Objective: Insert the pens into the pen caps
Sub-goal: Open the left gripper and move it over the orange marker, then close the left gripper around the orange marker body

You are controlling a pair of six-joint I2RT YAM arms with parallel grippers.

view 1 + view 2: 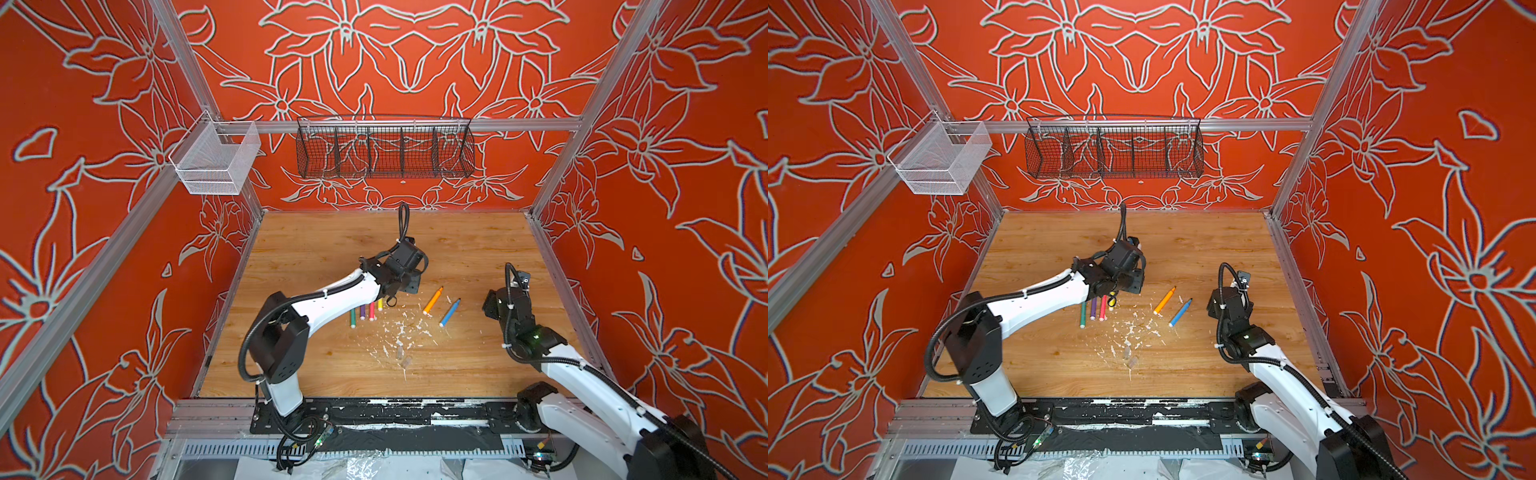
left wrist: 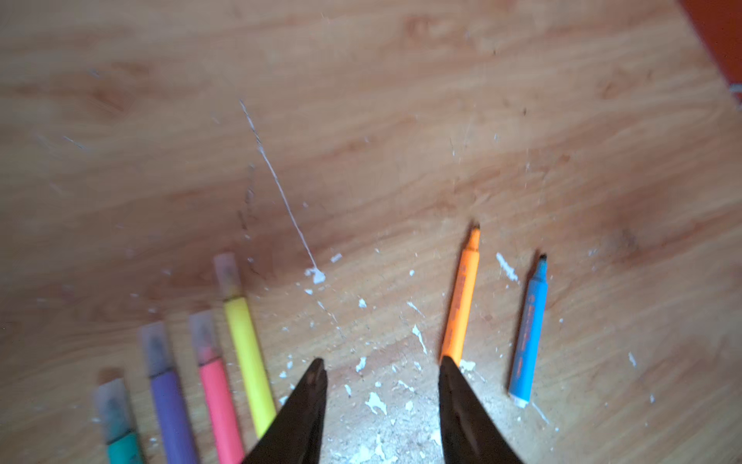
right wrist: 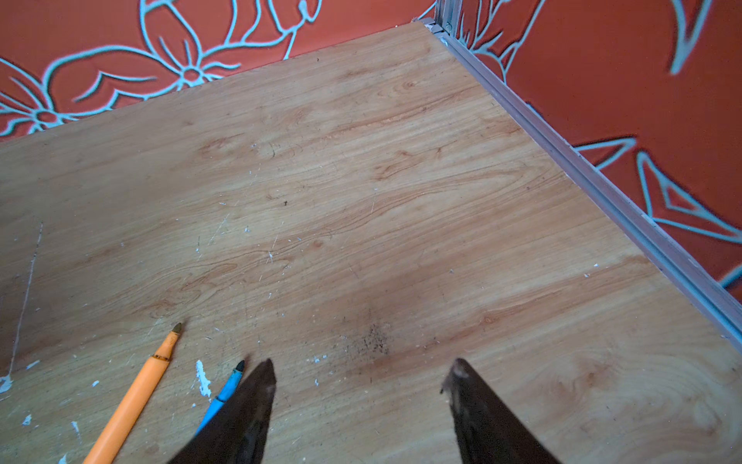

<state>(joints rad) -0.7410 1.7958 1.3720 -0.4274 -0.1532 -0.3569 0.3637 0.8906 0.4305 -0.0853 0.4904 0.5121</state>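
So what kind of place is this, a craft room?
Probably a robot test booth, not a craft room. A white-and-black left robot arm and a matching right robot arm are mounted at a wooden tabletop, boxed in by an aluminium frame with red flower-patterned walls.

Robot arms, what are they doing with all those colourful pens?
They are putting clear caps on pens. The green pen, purple pen, pink pen and yellow pen lie in a row, already capped. The orange pen and blue pen lie bare, and two loose caps wait on the table. The left tool and right tool are both open and hold nothing.
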